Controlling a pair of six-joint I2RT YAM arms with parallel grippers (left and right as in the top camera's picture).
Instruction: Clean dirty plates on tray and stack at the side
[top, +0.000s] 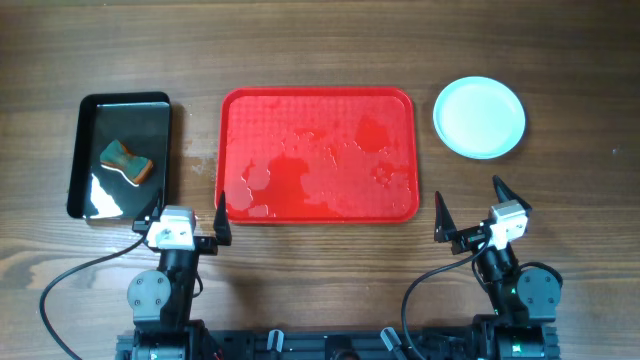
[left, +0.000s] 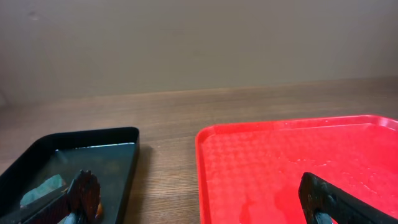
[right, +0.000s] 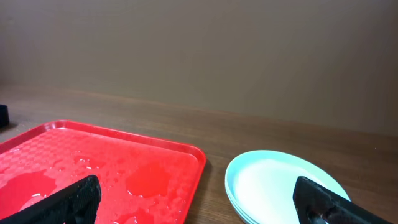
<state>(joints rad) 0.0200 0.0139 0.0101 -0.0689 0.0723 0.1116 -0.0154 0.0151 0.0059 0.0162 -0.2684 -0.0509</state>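
So here's where we're at: the tray (top: 300, 110) sits in the middle of the wooden tabletop (top: 330, 275), long side running left to right. Its red surface is shiny with puddles and droplets, mostly across the middle and the near half. The plates (top: 479, 117) are off to the right of it, not touching it, piled in one neat stack straight on the wood. From above we only see the top one, and it looks clean and pale. In the right wrist view the plates (right: 286, 183) show more than one rim edge at the front, but we can't count the layers for sure. On the far left, clear of the red one, there's a smaller black tray (top: 125, 97) with a glossy wet-looking bottom. A teal and orange sponge (top: 126, 162) is lying in its middle. Both arms are parked at the near edge. The left fingers (top: 221, 225) are spread wide apart with nothing between them, just in front of the gap between the black tray and the red tray's near left corner. The right fingers (top: 441, 215) are also wide apart and holding nothing, near the red tray's near right corner and well short of the stack. Both wrist views agree, with a dark finger tip at each bottom corner and open space between them.
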